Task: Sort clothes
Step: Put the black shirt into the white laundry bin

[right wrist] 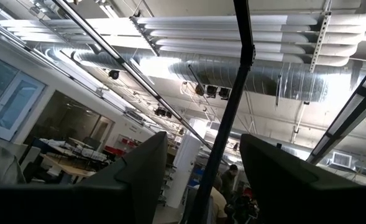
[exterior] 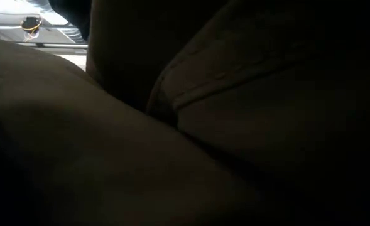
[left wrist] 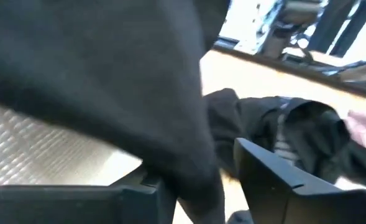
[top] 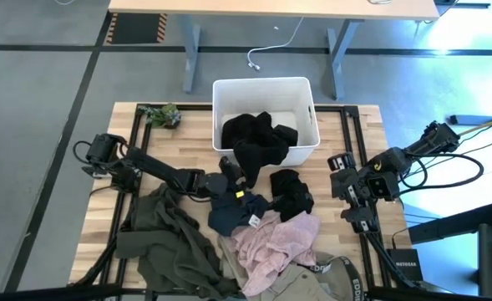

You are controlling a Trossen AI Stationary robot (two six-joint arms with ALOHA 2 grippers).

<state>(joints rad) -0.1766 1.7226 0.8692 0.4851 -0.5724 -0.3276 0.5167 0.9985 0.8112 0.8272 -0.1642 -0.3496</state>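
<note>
A black garment [top: 258,138] lies partly in the white bin [top: 304,88] and spills over the bin's near rim. My left gripper [top: 229,173] reaches in from the table's left and is closing on this garment's near edge; it also shows in the left wrist view [left wrist: 201,199]. A second black garment [top: 294,192], a navy one [top: 233,211], a pale pink one [top: 275,242], olive-green ones [top: 174,247] and a beige one with a lettered strap [top: 333,280] lie on the table. My right gripper [top: 350,201] is open and empty at the table's right, and points up at the ceiling [right wrist: 201,180]. My left gripper is closing on a fold of the black garment [left wrist: 198,168] between its two fingers [left wrist: 276,177]. It comes at the fold roughly level, from the table's left. The cloth runs up and away from the fingers, and the garment's far part rests over the bin's near rim [top: 254,155] and inside the bin.
A small green plant-like clump [top: 164,115] sits at the table's far left. A black device [top: 406,261] lies near the right front corner. Dark cloth close to the low camera [exterior: 235,125] blocks almost all of that view. A desk stands beyond the table.
</note>
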